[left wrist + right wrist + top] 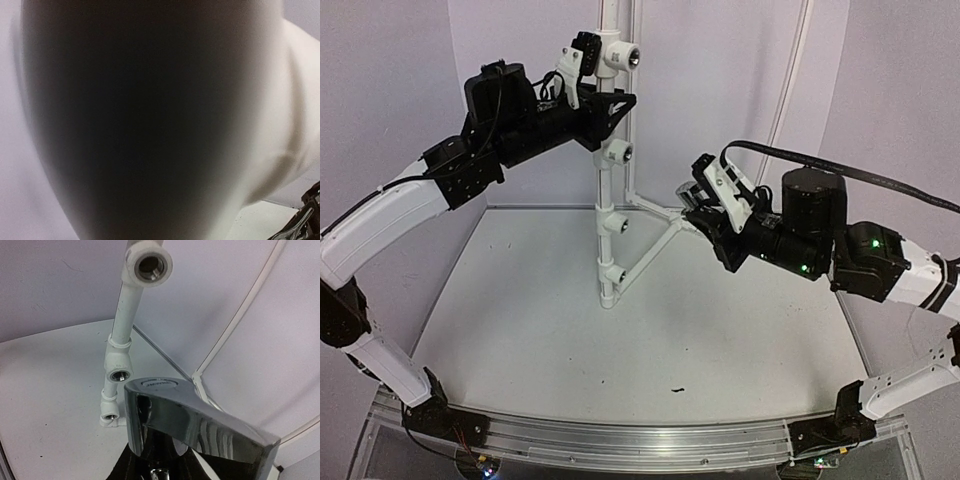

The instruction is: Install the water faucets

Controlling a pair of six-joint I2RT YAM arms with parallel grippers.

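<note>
Chrome water faucet point(200, 425), one only, fills the lower right-wrist view: a flat, mirror-bright lever with faint lettering on its cap; spout and thread are cut off below. Right gripper point(700, 197) is clamped on it, raised above the table point(620, 350), right of the white pipe stand point(603, 190) and apart from it. Four tee fittings point(617, 152) show from above, three at the wrist. Left gripper point(578, 60) sits beside the top fitting; its own camera gives only blur, so its grip cannot be told.
</note>
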